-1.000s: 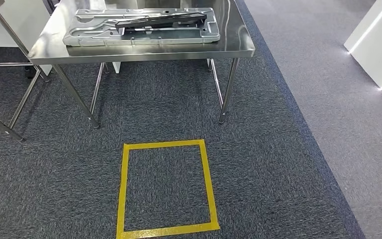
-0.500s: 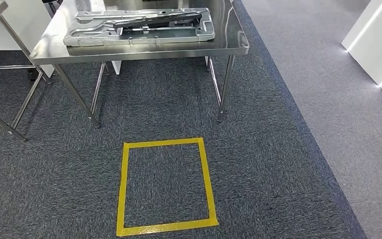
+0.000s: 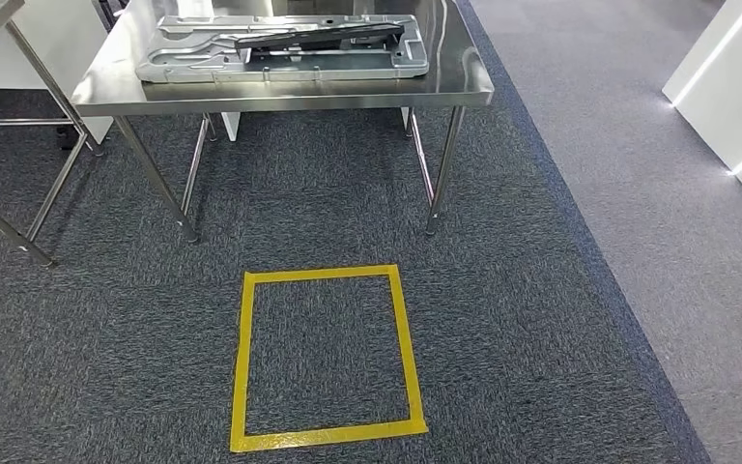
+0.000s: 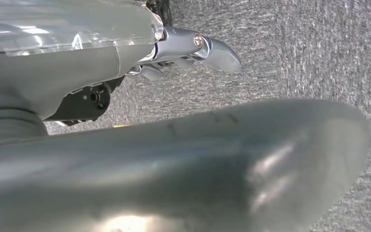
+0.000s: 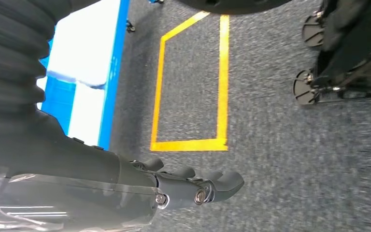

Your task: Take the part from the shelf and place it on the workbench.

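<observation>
The right hand (image 5: pixel 193 188) is seen hanging empty over the carpet, fingers loosely apart, the left hand (image 4: pixel 193 48) likewise unloaded, while the part (image 3: pixel 285 46) is found lengthwise across the counter (image 3: pixel 280 92), well ahead of both hands.

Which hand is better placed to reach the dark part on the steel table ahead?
Left, marginally: the table and dark part sit left of the head view's centre. Both hands hang over carpet; the right hand holds nothing, and the left hand is mostly hidden.
</observation>
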